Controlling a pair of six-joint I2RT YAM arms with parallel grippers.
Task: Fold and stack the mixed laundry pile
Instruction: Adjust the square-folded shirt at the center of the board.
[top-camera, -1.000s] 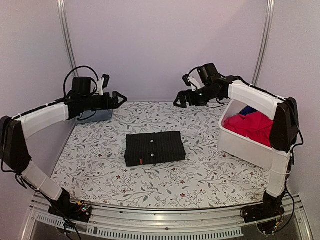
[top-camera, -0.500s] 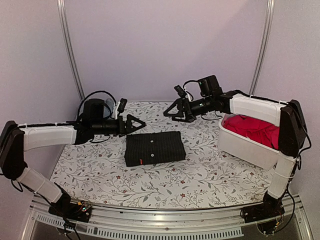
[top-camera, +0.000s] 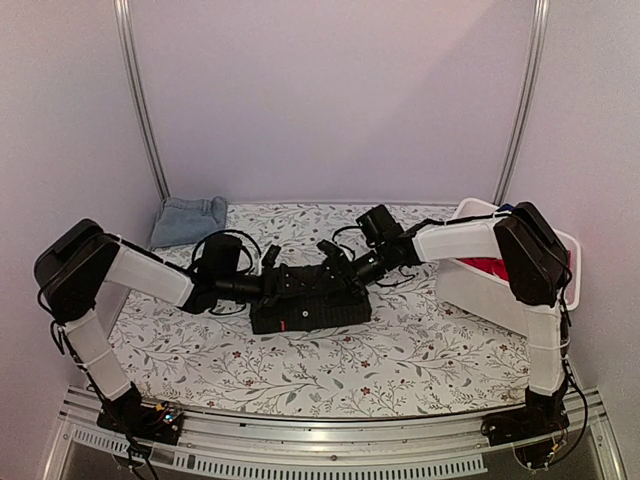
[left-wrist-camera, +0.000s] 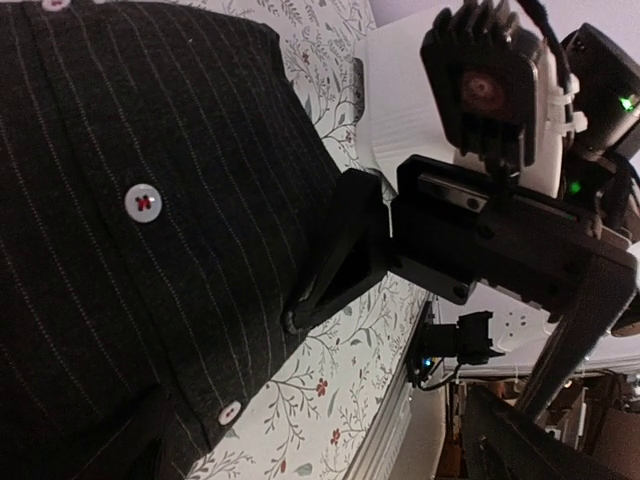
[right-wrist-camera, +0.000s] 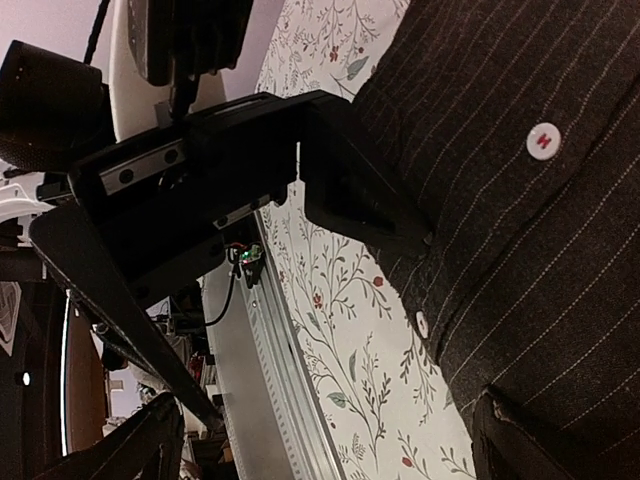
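Observation:
A folded black pinstriped shirt (top-camera: 312, 306) lies in the middle of the floral table cover (top-camera: 420, 350). My left gripper (top-camera: 283, 282) and right gripper (top-camera: 338, 268) hang low over its far edge, facing each other and both open, with nothing between their fingers. In the left wrist view the shirt (left-wrist-camera: 120, 220) fills the left side, and the right gripper's finger (left-wrist-camera: 345, 255) rests at its edge. The right wrist view has the shirt (right-wrist-camera: 530, 200) on the right and the left gripper's finger (right-wrist-camera: 355, 195) at its edge. A folded light blue denim piece (top-camera: 188, 218) lies at the back left. Red-pink cloth (top-camera: 497, 266) shows in the bin.
A white plastic bin (top-camera: 478, 290) stands at the right edge of the table, beside the right arm. The metal front rail (top-camera: 320, 440) runs along the near edge. Walls close the back and both sides.
Both arms have swung down and inward from the back of the table to the shirt's far edge. The left arm has left the denim piece uncovered; the right has moved away from the bin.

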